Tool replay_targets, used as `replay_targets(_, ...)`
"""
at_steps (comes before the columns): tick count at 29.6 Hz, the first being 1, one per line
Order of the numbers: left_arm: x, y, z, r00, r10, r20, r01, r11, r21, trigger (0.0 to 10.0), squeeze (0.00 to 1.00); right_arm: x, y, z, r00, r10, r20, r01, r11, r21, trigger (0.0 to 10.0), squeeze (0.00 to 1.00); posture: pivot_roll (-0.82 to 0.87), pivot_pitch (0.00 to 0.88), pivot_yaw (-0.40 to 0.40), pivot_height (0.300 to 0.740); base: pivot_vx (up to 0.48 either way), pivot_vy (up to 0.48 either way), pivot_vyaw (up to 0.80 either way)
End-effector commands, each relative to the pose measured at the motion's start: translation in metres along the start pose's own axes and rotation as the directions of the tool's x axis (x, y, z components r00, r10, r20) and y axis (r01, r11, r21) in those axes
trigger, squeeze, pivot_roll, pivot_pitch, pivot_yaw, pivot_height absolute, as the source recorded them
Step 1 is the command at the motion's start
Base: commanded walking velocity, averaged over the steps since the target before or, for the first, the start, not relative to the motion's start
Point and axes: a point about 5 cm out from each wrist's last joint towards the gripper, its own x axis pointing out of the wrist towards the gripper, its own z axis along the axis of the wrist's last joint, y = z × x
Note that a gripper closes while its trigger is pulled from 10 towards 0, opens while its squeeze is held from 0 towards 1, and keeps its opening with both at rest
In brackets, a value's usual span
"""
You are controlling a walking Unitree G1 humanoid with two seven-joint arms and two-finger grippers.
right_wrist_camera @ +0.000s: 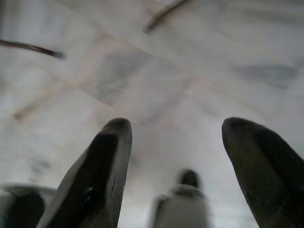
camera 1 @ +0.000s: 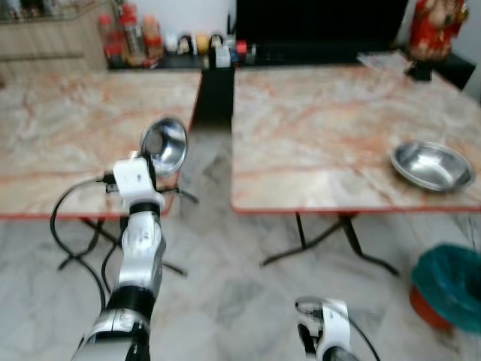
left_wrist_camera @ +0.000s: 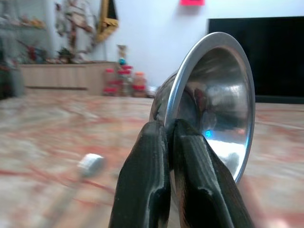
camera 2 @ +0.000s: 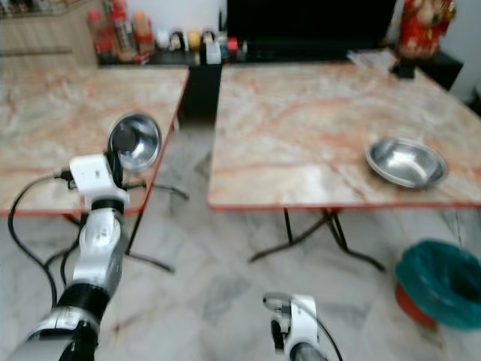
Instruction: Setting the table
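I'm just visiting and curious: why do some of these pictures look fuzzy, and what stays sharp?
Left eye view: soft all over; the steel bowl on the right table glints. Left wrist view: the left end effector and the held bowl are sharp, with background smeared. Right wrist view: the right end effector hangs over a blurred marble floor.

Held bowl (left_wrist_camera: 213, 104): polished metal, mirror-glossy, second bowl (camera 1: 432, 165): same shiny metal, tables (camera 1: 323, 135): smooth marble-look tops, faint sheen, floor (camera 1: 225, 286): glossy pale marble-look tiles, left gripper (left_wrist_camera: 168, 142) fingers (left_wrist_camera: 145, 185): matt black, rubbery-looking, bin liner (camera 1: 451, 282): thin teal plastic
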Motion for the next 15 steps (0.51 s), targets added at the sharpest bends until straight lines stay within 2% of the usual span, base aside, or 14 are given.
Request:
replay_targets(1,0.0034,0.0039,0.0037,1.0,0.015,0.015,-0.015,1.0,-0.002,10.0,0.0,0.0012,0.001,0.005,1.0,-0.002,0.016,0.002,1.0,0.007,10.0,0.0,0.01,0.0,0.024,0.727,0.0,-0.48,0.0)
replay_targets(15,0.0032,-0.0019,0.0032,1.0,-0.006,0.004,0.006,1.0,-0.005,10.0,0.0,0.0011,-0.0007,0.0061,1.0,-0.005,0.023,0.005,1.0,0.009,10.0,0.0,0.0,0.0,0.019,0.727,0.0,-0.464,0.0)
